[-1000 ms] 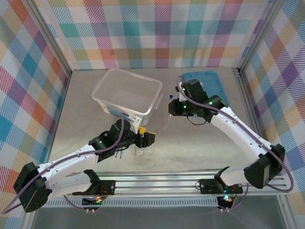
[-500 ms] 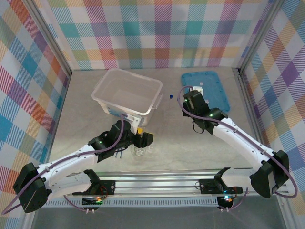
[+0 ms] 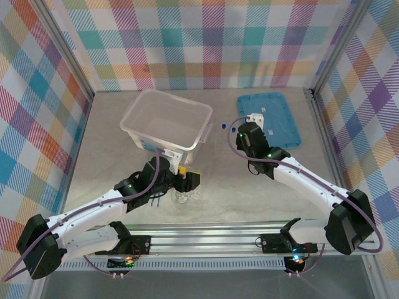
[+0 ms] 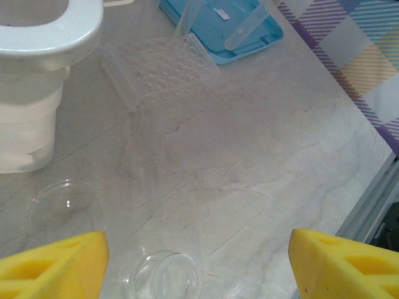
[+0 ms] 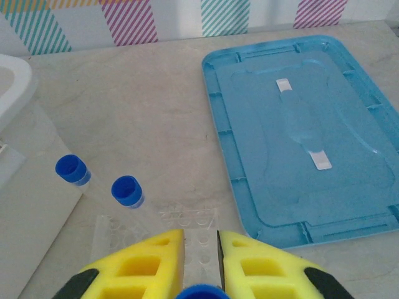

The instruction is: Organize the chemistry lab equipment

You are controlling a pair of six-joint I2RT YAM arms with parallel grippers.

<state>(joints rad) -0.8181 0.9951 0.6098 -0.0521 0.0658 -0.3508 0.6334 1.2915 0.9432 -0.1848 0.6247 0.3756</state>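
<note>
My left gripper (image 4: 198, 242) hangs open well above the table, its yellow fingers (image 4: 53, 265) wide apart. A tiny clear cup (image 4: 165, 274) lies below them, touching neither. A round clear dish (image 4: 65, 208) rests beside it on the left; in the top view the glassware (image 3: 182, 198) sits just under the left gripper (image 3: 191, 180). My right gripper (image 5: 201, 240) is shut on a thin clear tube with a blue cap (image 5: 199, 291), over a clear well rack (image 5: 187, 219). Two more blue-capped tubes (image 5: 73, 169) (image 5: 126, 190) stand in that rack.
The translucent plastic box (image 3: 167, 121) stands behind the left gripper, its rim (image 4: 56, 34) close at the left. The flat blue lid (image 3: 269, 118) lies right of the right gripper (image 3: 239, 132). A blue cap (image 3: 222, 126) shows between box and lid.
The right wrist has turned and shifted a good deal while still holding its tube; the hanging tube no longer shows from above. The left arm has barely moved.
</note>
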